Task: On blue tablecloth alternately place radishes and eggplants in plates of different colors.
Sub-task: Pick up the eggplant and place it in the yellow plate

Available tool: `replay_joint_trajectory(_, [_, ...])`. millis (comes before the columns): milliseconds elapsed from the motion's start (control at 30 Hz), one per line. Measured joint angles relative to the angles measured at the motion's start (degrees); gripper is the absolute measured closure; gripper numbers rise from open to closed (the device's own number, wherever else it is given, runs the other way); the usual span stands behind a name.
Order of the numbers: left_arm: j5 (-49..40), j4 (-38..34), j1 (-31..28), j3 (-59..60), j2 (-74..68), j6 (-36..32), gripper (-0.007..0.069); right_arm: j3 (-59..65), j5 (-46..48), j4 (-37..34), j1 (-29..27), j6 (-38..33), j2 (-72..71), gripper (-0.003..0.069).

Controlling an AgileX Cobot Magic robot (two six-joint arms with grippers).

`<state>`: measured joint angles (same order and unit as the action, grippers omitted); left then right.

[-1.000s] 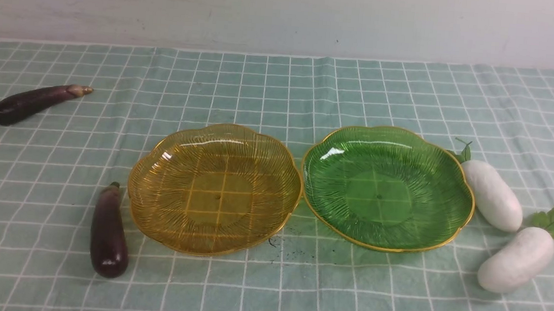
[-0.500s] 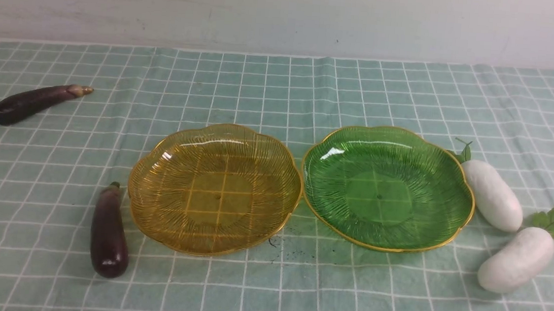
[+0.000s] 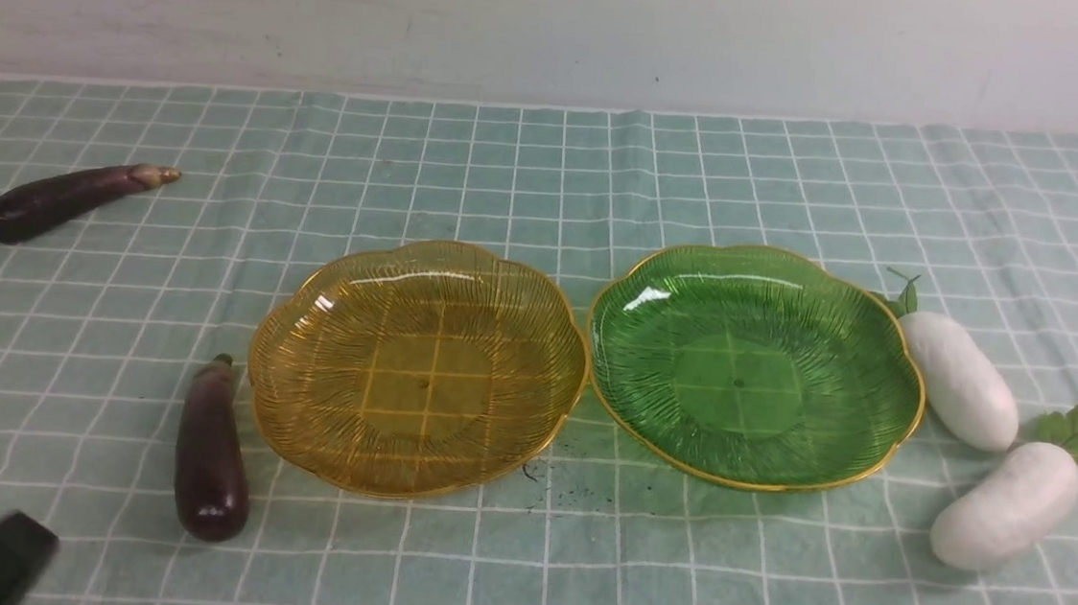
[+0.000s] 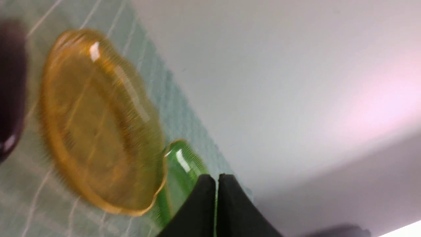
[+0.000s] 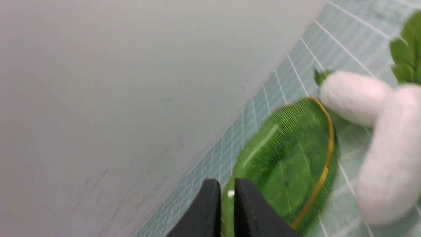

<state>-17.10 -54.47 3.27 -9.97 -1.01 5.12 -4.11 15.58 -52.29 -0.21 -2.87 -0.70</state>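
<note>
At lower left of the front view, a dark blurred piece of the left arm shows at the frame's corner. In the left wrist view the left gripper (image 4: 216, 184) has its jaws pressed together, holding nothing. The right gripper (image 5: 227, 194) appears only in its own wrist view, with a narrow slit between the jaws and nothing in it.

Both plates are bare: the amber plate (image 3: 326, 324) at centre and the green plate (image 3: 654, 302) just right of it, their rims almost meeting. One eggplant (image 3: 213, 455) lies just beside the amber plate's left rim, and we cannot tell whether it touches. The far eggplant (image 3: 61, 200) sits at the left edge. Two radishes (image 3: 959, 379) (image 3: 1006, 508) lie right of the green plate, the upper one close to its rim.

We judge that the first pick is not yet begun, and that the nearer eggplant is the likely target.
- Open the jaws wide before coming down.
- Close across the slim body at mid-length. The skin is glossy and may slip.
- Keep the plate-side finger off the gold rim, or the plate may be pushed.

Surface: the blue tablecloth (image 3: 511, 166) has a white grid and is slightly creased, with dark specks (image 3: 549, 476) below the gap between the plates.

Room: a plain pale wall (image 3: 523, 22) runs across the top of the frame. Both wrist views are blurred.
</note>
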Motion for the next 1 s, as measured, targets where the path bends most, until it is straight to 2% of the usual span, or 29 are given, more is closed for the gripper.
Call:
replay_joint_trajectory(133, [-3.4, 3.4, 0.0, -11.5, -9.8, -8.6, 0.0632, -8.9, 1.4, 2.8, 0.0, -9.7, 4.6, 0.0604])
replay_joint_trajectory(200, [-8.9, 7.3, 0.0, -17.6, -17.7, -11.5, 0.0632, -12.8, 4.8, 5.0, 0.0, -12.8, 9.0, 0.0604])
replay_joint_trajectory(233, [-14.7, 10.8, 0.1, -22.3, -23.6, -12.6, 0.0632, -16.1, 8.3, 7.6, 0.0, -14.6, 13.6, 0.0604])
replay_joint_trajectory(267, [-15.6, 11.5, 0.1, -22.3, -24.7, -12.7, 0.0632, -17.0, 10.2, 8.4, 0.0, -14.9, 15.0, 0.0604])
replay_joint_trajectory(367, [-29.3, 23.4, 0.2, -32.6, -40.6, -13.8, 0.0632, -23.3, 20.6, 13.5, 0.0, -16.0, 25.0, 0.0604])
replay_joint_trajectory(400, [-36.0, 32.5, 0.2, -39.5, -51.0, -13.9, 0.0632, -28.5, 29.9, 16.9, 0.0, -16.3, 31.9, 0.0604])
replay_joint_trajectory(467, [-41.3, 42.9, 0.2, -47.9, -63.1, -13.5, 0.0632, -35.1, 41.2, 21.0, 0.0, -17.3, 39.2, 0.0604])
replay_joint_trajectory(533, [-46.0, 50.2, 0.2, -57.0, -74.7, -11.4, 0.0631, -40.3, 47.8, 24.5, 0.0, -18.2, 45.1, 0.0604])
replay_joint_trajectory(600, [-50.6, 54.9, 0.2, -64.5, -83.1, -10.2, 0.0631, -42.9, 50.2, 26.6, 0.0, -18.3, 48.4, 0.0604])
replay_joint_trajectory(800, [-53.2, 59.4, -3.1, -87.4, -102.2, -10.8, 0.0617, -44.5, 51.5, 28.6, 0.0, -18.3, 53.7, 0.0604])
replay_joint_trajectory(1000, [-53.2, 52.9, -10.3, -107.4, -116.4, -14.0, 0.0611, -44.5, 51.5, 29.0, 0.0, -18.6, 54.9, 0.0604])
